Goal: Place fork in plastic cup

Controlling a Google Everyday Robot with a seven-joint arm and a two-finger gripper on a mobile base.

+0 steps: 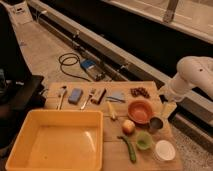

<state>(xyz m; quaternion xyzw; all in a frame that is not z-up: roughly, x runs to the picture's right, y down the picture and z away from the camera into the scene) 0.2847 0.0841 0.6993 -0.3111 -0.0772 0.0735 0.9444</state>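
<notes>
Where the table (120, 86) ends, gripper (168, 111) seemingly hovers

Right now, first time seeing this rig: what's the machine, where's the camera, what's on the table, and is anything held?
There is one camera view, looking down on a wooden table. The white shape at right is the robot's single arm. Its gripper hangs over the table's right edge, beside an orange bowl, jaws open and holding nothing. Along the far side lie a spoon, a blue block, the fork and a dark block. Nearer the camera are a big yellow tub, a metal cup, a green cup and a white cup. The fork lies untouched.
</notes>
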